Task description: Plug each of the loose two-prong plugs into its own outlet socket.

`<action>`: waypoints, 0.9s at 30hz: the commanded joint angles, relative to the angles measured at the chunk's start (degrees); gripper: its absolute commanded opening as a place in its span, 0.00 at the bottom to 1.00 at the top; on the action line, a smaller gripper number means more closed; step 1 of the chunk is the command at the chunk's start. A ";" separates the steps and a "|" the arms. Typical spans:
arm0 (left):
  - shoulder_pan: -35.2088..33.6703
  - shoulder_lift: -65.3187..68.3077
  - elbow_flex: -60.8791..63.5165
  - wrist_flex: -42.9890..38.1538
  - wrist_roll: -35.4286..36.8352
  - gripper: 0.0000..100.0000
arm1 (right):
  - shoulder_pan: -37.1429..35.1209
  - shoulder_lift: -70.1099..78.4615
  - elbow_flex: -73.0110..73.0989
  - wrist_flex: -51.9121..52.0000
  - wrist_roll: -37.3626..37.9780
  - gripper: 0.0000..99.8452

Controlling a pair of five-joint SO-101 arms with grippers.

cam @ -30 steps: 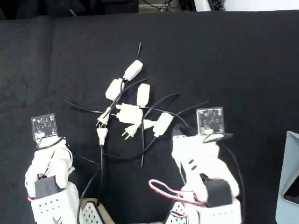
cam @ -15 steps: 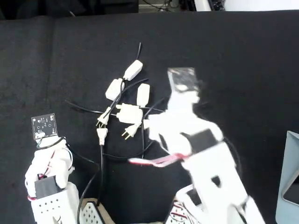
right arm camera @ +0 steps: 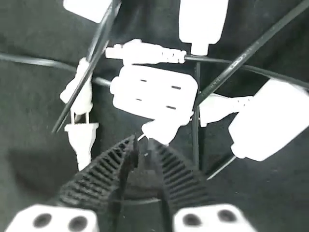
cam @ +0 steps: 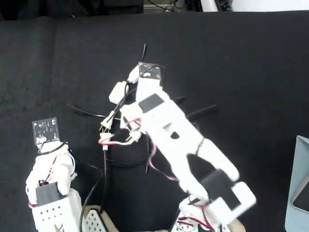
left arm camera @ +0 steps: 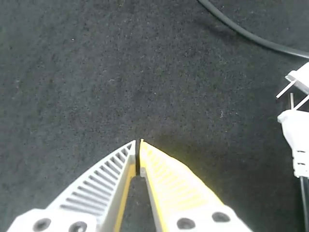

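Observation:
Several white two-prong plugs and white outlet blocks with black cords lie tangled mid-table. My right arm [cam: 164,125] stretches over that pile. In the right wrist view my right gripper [right arm camera: 143,145] stands slightly open, its tips at the prong end of a small white plug [right arm camera: 163,129]. Just beyond that lies a double outlet block [right arm camera: 154,92]. Another plug [right arm camera: 82,137] lies to the side, prongs up. My left arm [cam: 50,169] sits at the near left. My left gripper [left arm camera: 139,143] is shut and empty over bare cloth, with a plug [left arm camera: 295,133] off to one side.
More outlet blocks [right arm camera: 203,19] [right arm camera: 270,121] and crossing black cords [right arm camera: 241,53] crowd the pile. Two plugs [cam: 105,131] lie at the pile's left side. A grey object [cam: 299,183] stands at the table's right edge. Black cloth covers the table [cam: 251,63].
My right arm has swung from its folded pose at the near right out and leftward over the pile of plugs. The left arm has stayed still.

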 commanded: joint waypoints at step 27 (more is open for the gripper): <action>-0.13 -0.09 1.01 -0.88 -0.44 0.03 | -2.90 12.70 -6.02 -0.97 -9.05 0.15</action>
